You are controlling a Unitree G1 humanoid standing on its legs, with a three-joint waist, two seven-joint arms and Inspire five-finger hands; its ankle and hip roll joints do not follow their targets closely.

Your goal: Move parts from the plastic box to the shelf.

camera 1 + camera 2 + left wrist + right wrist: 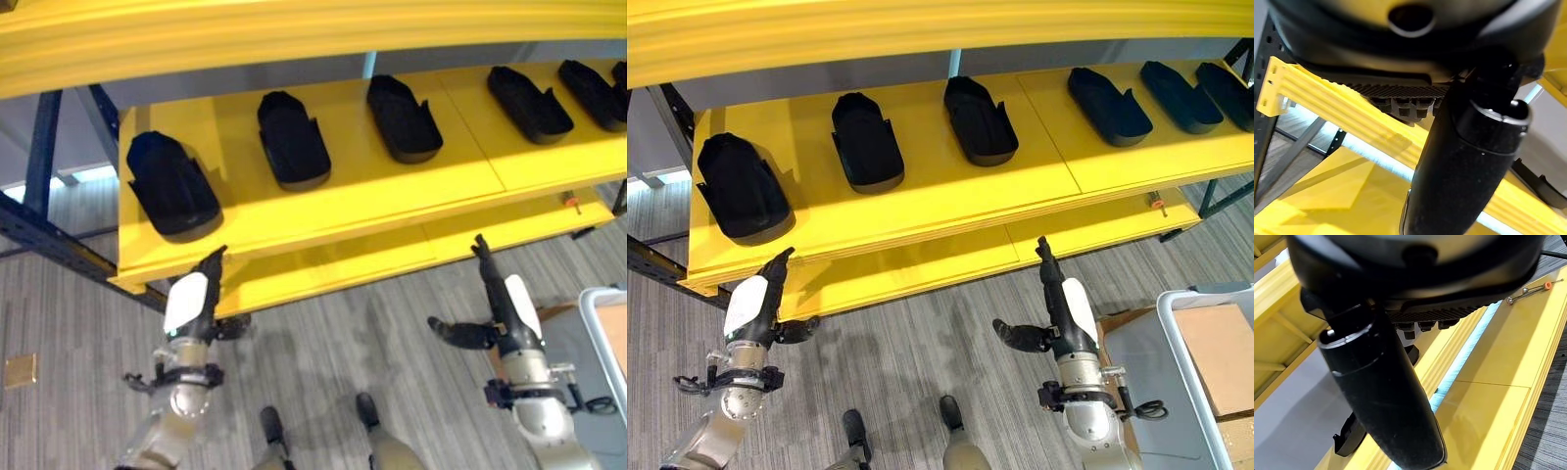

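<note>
Both hands were empty, their fingers straight and the thumbs spread out to the side. The left hand (188,304) pointed up at the front lip of the yellow shelf (392,191), its fingertips just below the edge, under the leftmost part (171,184). The right hand (1070,311) reached up the same way toward the lower yellow board (1087,230), fingertips close to its front edge. Judged from that pose, with nothing held and both hands just short of the shelf, a part had been set down and the arms stood clear of it.

The task's things, black moulded plastic parts, lay in a row along the shelf's upper level: the second part (865,142), a third (980,120), a fourth (1108,106) and more running off to the robot's right. Each lay with its long axis across the shelf's depth, one end toward the back and the other toward the front edge, slightly splayed. That spacing probably kept each part free to be gripped on its own.

A small orange-tipped tool (572,203) lay on the lower board. The rim of the grey plastic box (1185,362) showed at the robot's right, with a cardboard carton (1215,352) inside it.
</note>
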